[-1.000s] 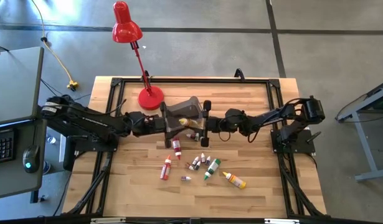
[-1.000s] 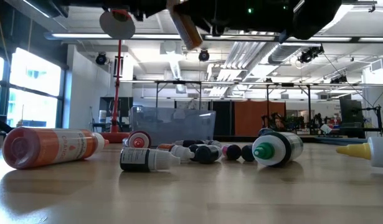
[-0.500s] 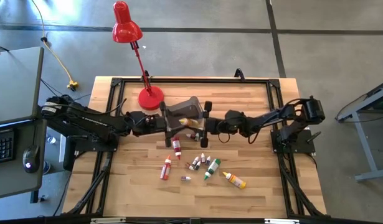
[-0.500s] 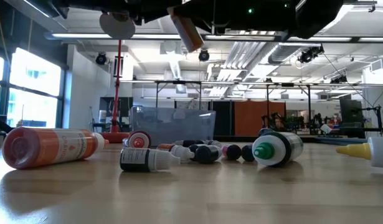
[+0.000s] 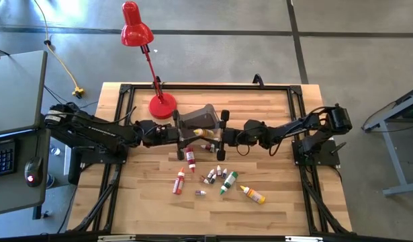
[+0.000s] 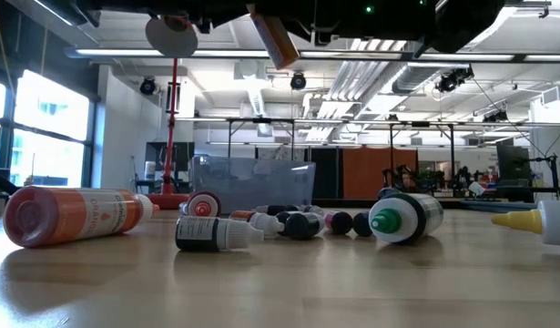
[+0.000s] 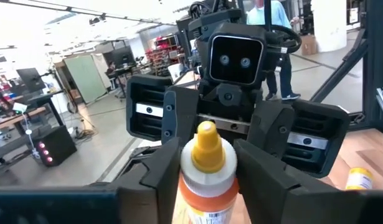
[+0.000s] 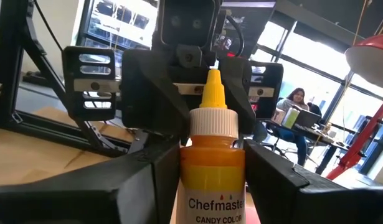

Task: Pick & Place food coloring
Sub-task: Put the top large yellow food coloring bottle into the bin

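I'm seeing left gripper (image 7: 207,186) and right gripper (image 8: 213,180) both clamping one smooth yellow bottle (image 8: 213,155), pointed cap, above translucent plastic bin (image 6: 252,182).

Your left tool (image 7: 207,180) has narrowed its fingers around the orange bottle (image 7: 207,177) since a second ago; the right tool (image 8: 211,168) has edged slightly away.

**Centre crowded, near edge open**

You had both grippers meeting over the grey bin (image 5: 201,119), blocking the middle. Scattered bottles (image 5: 219,176) cluttered the tabletop (image 5: 280,202) just below; the red lamp (image 5: 152,67) stood behind. The outer corners lay open.
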Robot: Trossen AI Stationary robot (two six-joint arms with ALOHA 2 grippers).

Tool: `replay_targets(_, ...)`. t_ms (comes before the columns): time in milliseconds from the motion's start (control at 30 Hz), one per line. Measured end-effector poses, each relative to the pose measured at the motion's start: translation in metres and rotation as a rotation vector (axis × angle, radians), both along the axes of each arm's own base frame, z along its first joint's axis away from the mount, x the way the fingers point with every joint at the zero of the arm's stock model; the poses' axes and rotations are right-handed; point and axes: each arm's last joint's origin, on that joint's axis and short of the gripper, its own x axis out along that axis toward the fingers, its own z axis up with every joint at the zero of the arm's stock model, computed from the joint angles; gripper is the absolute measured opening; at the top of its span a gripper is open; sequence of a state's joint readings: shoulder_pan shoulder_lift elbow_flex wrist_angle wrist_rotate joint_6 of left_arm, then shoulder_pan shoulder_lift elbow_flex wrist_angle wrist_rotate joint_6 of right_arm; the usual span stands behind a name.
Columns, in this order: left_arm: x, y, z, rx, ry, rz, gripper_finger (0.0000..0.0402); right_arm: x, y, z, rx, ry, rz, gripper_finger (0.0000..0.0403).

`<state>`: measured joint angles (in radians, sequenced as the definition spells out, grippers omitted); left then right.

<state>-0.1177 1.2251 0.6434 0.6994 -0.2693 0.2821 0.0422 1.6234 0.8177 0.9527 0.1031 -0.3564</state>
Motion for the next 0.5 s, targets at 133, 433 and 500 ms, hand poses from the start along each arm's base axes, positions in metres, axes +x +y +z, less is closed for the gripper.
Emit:
replay_targets(133, 0.0001, -0.0006, -0.0002, 0.0, 0.0, -0.021, 0.0124, -0.0001, 0.0001, 0.0001, -0.003, -0.003, 0.001, 0.0153)
replay_targets(433, 0.0001, -0.0008, -0.0001, 0.002, -0.001, -0.027, 0.0132, -0.0003, 0.0004, 0.0014, -0.004, -0.016, 0.009, 0.0155)
replay_targets(500, 0.0001, -0.0008, 0.0, 0.002, -0.002, -0.027, 0.0132, -0.0003, 0.0002, 0.0013, -0.003, -0.015, 0.004, 0.0156)
